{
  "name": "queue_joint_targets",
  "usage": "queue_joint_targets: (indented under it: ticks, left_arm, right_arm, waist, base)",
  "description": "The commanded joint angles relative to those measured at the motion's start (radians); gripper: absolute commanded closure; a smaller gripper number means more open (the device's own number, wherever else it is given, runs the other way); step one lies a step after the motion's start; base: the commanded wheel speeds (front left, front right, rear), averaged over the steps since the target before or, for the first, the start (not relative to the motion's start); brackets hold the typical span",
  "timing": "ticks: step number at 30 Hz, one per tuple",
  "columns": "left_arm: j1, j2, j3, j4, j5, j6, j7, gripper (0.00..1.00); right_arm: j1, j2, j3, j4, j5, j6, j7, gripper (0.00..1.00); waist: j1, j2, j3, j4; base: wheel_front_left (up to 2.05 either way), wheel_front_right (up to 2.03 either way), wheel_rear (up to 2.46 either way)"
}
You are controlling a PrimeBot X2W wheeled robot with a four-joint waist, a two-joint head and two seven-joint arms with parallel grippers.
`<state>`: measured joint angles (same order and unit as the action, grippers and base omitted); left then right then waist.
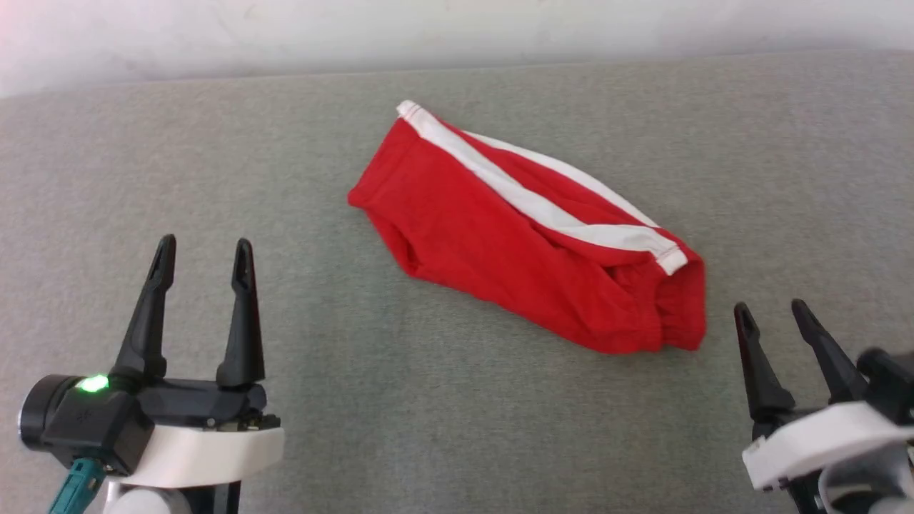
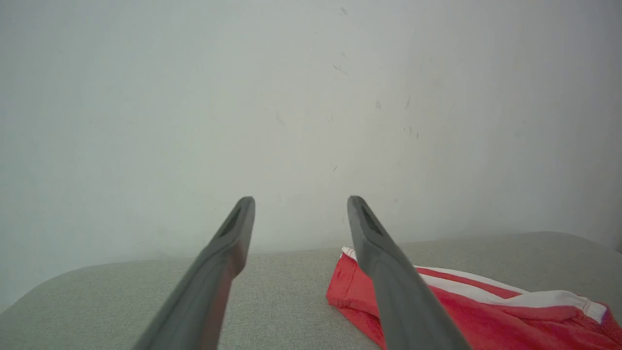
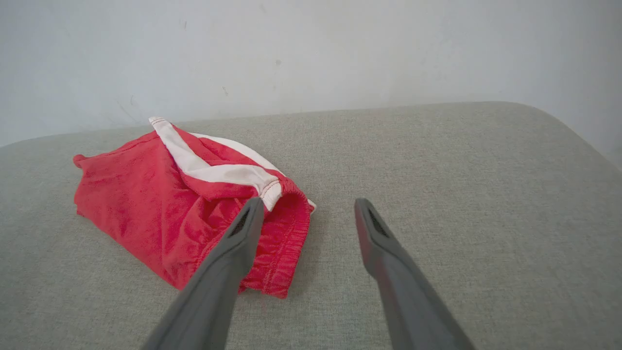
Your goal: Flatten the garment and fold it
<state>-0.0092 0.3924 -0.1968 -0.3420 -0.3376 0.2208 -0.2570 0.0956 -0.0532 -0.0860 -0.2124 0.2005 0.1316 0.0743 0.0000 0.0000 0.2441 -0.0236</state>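
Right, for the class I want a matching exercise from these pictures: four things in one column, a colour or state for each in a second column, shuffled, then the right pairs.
Column one:
1. garment
2. trim band
3. left gripper
4. right gripper

Column two:
A. white
B. open, close to the gathered waistband end
C. red, lying bunched, not flat
D. open, well apart from the cloth

Pairs: 1-C, 2-A, 3-D, 4-B.

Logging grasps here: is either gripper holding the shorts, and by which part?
Nothing is held: the left gripper and right gripper are open, apart from the red shorts.
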Motion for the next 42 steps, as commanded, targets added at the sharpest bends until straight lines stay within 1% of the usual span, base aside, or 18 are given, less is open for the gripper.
queue_joint_targets:
  ticks: [1,6,7,14,21,30,32,33,38,42]
  left_arm:
    - [0.003,-0.024,0.015,0.006,0.019,-0.025,-0.005,0.0]
    - [-0.001,-0.074,0.035,0.024,0.037,-0.08,-0.005,0.0]
    - [-0.001,-0.074,0.035,0.024,0.037,-0.08,-0.005,0.0]
    - [-0.012,-0.124,0.057,0.044,0.067,-0.14,-0.005,0.0]
    - [-0.016,-0.145,0.065,0.065,0.106,-0.184,-0.005,0.0]
    - [-0.026,-0.169,0.064,0.095,0.124,-0.229,-0.005,0.0]
    - [-0.03,-0.174,0.064,0.102,0.127,-0.236,-0.005,0.0]
    - [-0.031,-0.177,0.065,0.106,0.127,-0.24,-0.005,0.0]
    - [-0.034,-0.187,0.071,0.12,0.129,-0.254,-0.005,0.0]
    - [-0.051,-0.176,0.061,0.136,0.119,-0.283,-0.004,0.0]
  right_arm:
    - [-0.036,0.003,-0.001,0.025,0.006,-0.001,0.023,0.0]
    - [-0.094,0.003,-0.01,0.104,0.021,-0.001,0.078,0.0]
    - [-0.094,0.003,-0.01,0.104,0.021,-0.001,0.078,0.0]
    - [-0.168,0.003,-0.014,0.219,0.018,-0.001,0.127,0.0]
    - [-0.213,0.003,-0.016,0.319,0.019,-0.001,0.164,0.0]
    - [-0.28,0.003,0.015,0.436,0.027,-0.001,0.165,0.0]
    - [-0.295,0.003,0.017,0.463,0.032,-0.001,0.161,0.64]
    - [-0.302,0.003,0.016,0.476,0.036,-0.001,0.157,1.0]
    - [-0.319,0.003,0.004,0.503,0.044,-0.001,0.13,1.0]
    - [-0.313,0.003,0.0,0.483,0.038,-0.001,0.118,1.0]
  waist:
    - [0.0,0.0,0.011,0.022]
    - [0.0,0.0,0.022,0.043]
    - [0.0,0.0,0.022,0.043]
    - [0.0,0.0,0.035,0.062]
    - [0.0,0.0,0.037,0.073]
    - [0.0,0.0,0.041,0.088]
    - [0.0,0.0,0.04,0.091]
    - [0.0,0.0,0.039,0.091]
    - [0.0,0.0,0.034,0.09]
    - [0.0,0.0,0.03,0.082]
  base:
    - [0.0,0.0,0.0]
    - [0.0,0.0,0.0]
    - [0.0,0.0,0.0]
    - [0.0,0.0,0.0]
    - [0.0,0.0,0.0]
    - [0.0,0.0,0.0]
    - [0.0,0.0,0.0]
    - [0.0,0.0,0.0]
    - [0.0,0.0,0.0]
    - [0.0,0.0,0.0]
